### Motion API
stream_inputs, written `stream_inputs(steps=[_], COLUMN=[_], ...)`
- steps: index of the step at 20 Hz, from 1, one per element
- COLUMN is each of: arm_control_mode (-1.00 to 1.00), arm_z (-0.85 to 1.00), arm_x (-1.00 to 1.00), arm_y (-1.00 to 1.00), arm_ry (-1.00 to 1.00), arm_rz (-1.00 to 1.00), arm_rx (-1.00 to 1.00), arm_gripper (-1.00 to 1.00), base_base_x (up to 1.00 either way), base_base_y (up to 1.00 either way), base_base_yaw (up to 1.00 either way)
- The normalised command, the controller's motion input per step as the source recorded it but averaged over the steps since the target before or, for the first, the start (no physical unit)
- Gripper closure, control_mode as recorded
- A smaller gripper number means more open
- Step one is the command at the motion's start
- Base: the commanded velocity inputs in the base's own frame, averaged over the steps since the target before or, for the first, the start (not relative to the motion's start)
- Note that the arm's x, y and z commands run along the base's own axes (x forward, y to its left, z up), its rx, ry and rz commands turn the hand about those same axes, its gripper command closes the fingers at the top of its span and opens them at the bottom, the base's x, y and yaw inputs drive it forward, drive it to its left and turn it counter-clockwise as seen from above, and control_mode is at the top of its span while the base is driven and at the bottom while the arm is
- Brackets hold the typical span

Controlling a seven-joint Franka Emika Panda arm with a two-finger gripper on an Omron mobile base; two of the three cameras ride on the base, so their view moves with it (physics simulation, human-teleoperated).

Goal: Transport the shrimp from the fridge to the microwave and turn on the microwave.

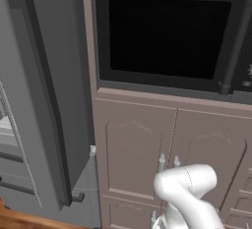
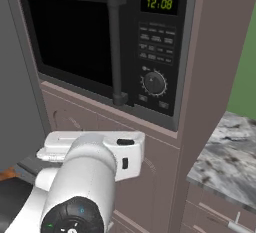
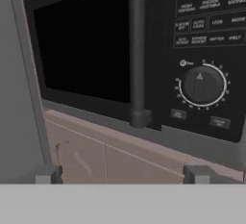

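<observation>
The microwave point(image 1: 167, 36) point(image 2: 75, 37) point(image 3: 86, 50) is built into the brown cabinet wall, and its black glass door is shut. Its dark bar handle point(image 2: 116, 47) point(image 3: 137, 50) stands upright beside the control panel, which carries a round dial point(image 2: 154, 83) point(image 3: 202, 84). My gripper point(image 3: 122, 175) is open, fingertips point(image 3: 48, 174) wide apart with nothing between them, facing the microwave's lower front a short way off. The fridge point(image 1: 49, 100) stands to the left with a grey door swung open and pale shelves point(image 1: 10, 144) showing. The shrimp is out of view.
Brown cabinet doors point(image 1: 167, 154) with small handles sit under the microwave. A marble counter point(image 2: 230, 152) lies to the right past the cabinet's side panel. The fridge's grey side point(image 3: 17, 98) is close on the hand's left. Wooden floor point(image 1: 19, 220) shows low left.
</observation>
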Motion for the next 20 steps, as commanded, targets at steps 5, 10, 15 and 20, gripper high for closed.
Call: stream_inputs(steps=[5, 10, 15, 20], arm_control_mode=[-1.0, -1.0, -1.0, -1.0], arm_z=[-0.1, -0.01, 0.0, 0.0], arm_x=[-0.05, 0.01, 0.33, 0.49], arm_y=[0.0, 0.0, 0.0, 0.0], arm_ry=[-0.11, -0.15, -0.09, 0.0], arm_rz=[0.07, 0.13, 0.05, 0.0], arm_rx=[-0.12, -0.08, -0.04, -0.06], arm_gripper=[-1.0, 1.0, 1.0, 1.0], base_base_x=[0.0, 0.0, 0.0, 0.0], base_base_y=[0.0, 0.0, 0.0, 0.0], base_base_yaw=[0.0, 0.0, 0.0, 0.0])
